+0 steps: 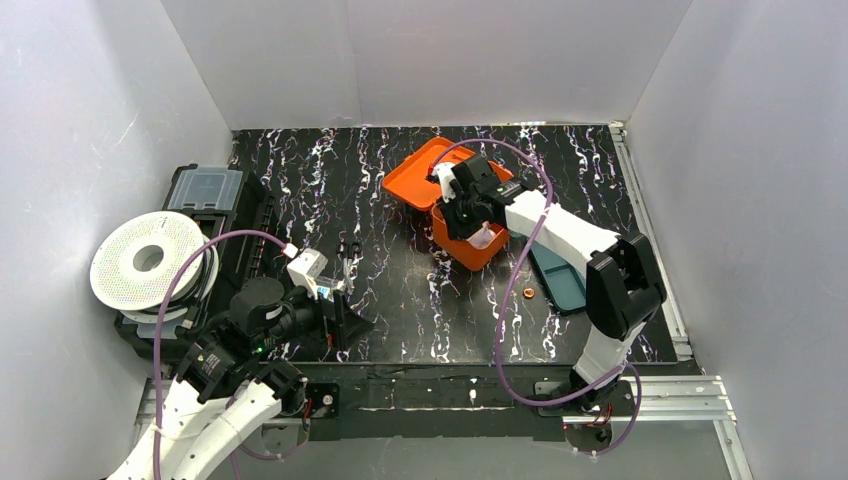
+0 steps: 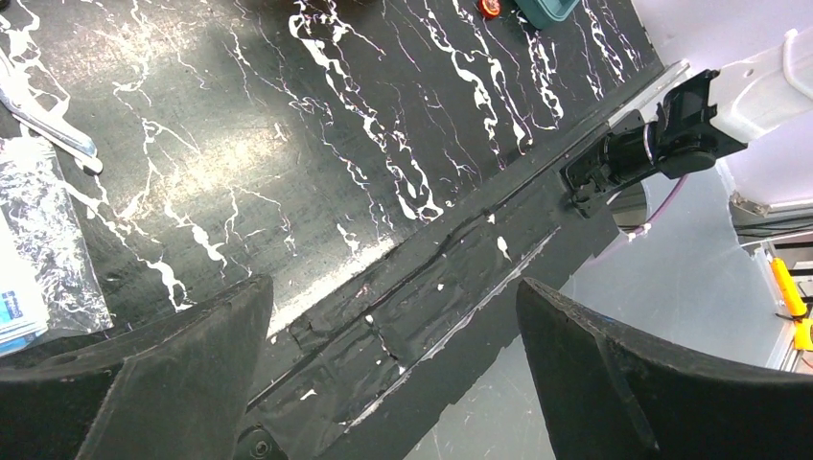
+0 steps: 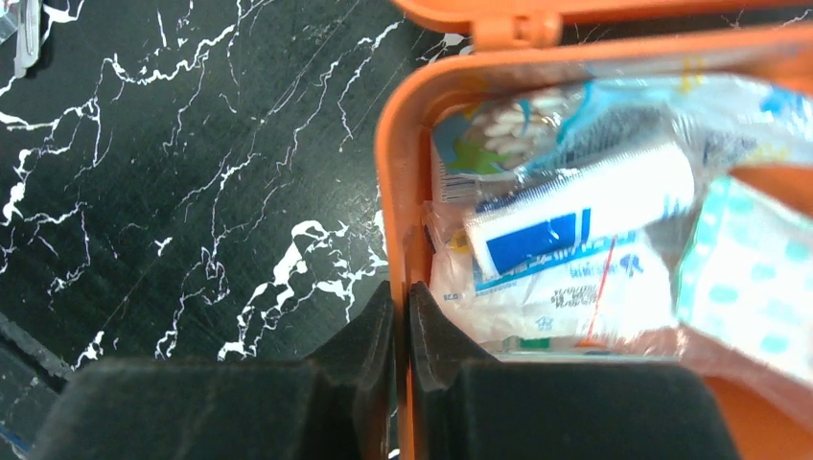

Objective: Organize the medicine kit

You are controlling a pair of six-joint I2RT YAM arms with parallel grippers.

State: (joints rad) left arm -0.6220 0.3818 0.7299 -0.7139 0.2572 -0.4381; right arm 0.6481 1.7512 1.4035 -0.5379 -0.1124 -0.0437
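1. Plainly, the medicine kit [image 1: 415, 180] stands open on the far middle of the bench [image 1: 420, 320], its mouth facing up. It sits askew to the bench's edges.
2. Its lid lies back flat toward the far left, with the deeper body on the near-right side of the hinge. The right arm covers much of the kit from above, so I cannot tell for sure which way its long axis runs.
3. In the right wrist view the hinged side of the medicine kit [image 3: 395, 192] runs across the top. A side wall comes down from a rounded corner.
4. The right gripper [image 3: 403, 307] is pinched narrow on that side wall – one finger outside the wall, one inside, the orange rim between them. From above, the right gripper [image 1: 468, 232] reaches down over the body.
5. Inside lie a wrapped white roll with a blue label [image 3: 575, 206], a bag of cotton swabs [image 3: 508, 129] and a pale blue patterned packet [image 3: 748, 259].
6. The left gripper [image 1: 345, 322] hovers over the near-left part of the bench, well apart from the kit. In its own view the left gripper [image 2: 391, 287] stands wide – nothing between the fingers, only the bench [image 2: 288, 144] and its front edge below.
7. A teal tray [image 1: 560, 278] lies just near-right of the kit, with a small orange disc [image 1: 528, 293] beside it.
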